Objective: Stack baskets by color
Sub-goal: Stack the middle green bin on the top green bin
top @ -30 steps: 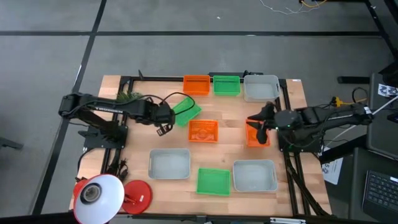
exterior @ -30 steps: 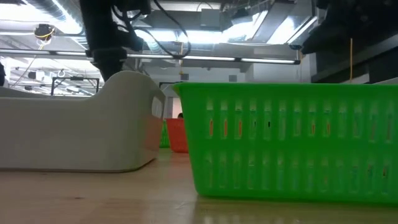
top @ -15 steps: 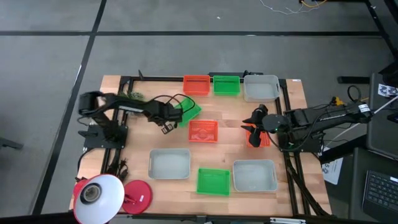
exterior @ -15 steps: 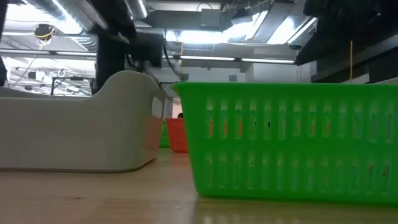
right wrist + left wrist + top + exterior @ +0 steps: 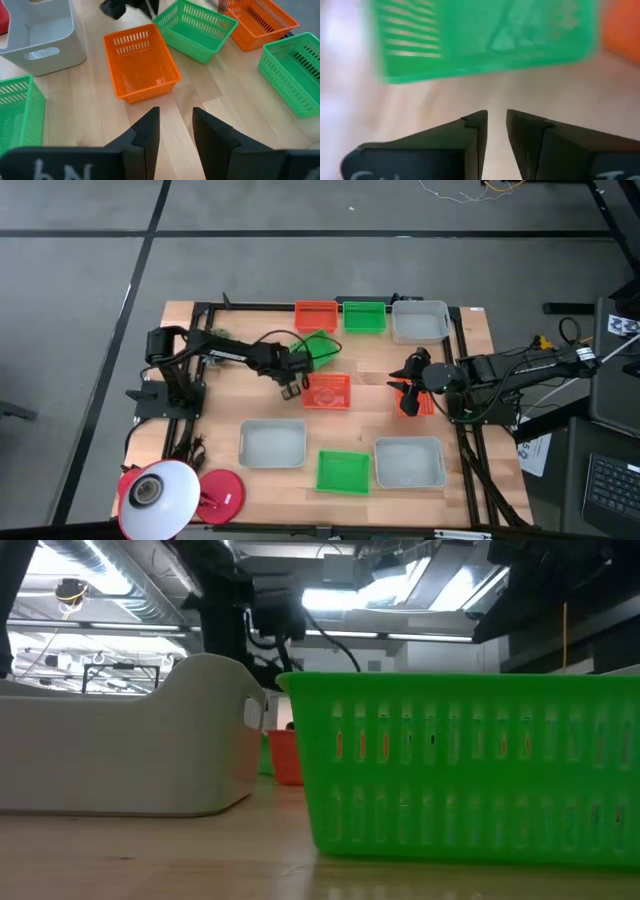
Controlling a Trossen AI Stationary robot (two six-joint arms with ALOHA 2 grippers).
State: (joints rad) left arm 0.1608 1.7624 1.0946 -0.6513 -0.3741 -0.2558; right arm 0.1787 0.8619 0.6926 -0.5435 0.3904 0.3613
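Baskets: nine on the wooden table (image 5: 220, 430), three orange, three green, three grey-white, every one visibly empty.

Left gripper (image 5: 292, 388): released, fingers parted by a narrow slit with nothing between them. Placed near the table's middle, just beside the left edge of the central orange basket (image 5: 327, 391). Just behind it, a green basket (image 5: 318, 348), turned askew to the others.

Right gripper (image 5: 404, 386): likewise released, a bare gap between its fingers, only wood seen through it in the right wrist view. Placed over the right-hand orange basket (image 5: 418, 402), which shows partly under the arm. Not touching it.

Along the far edge, side by side: an orange basket (image 5: 316, 315), a green one (image 5: 364, 316), a grey-white one (image 5: 420, 320).

Along the near edge: a grey-white basket (image 5: 272, 444), a green one (image 5: 343, 471) slightly nearer the edge, another grey-white one (image 5: 410, 462).

At the near left corner: a red-and-white lamp (image 5: 165, 495).
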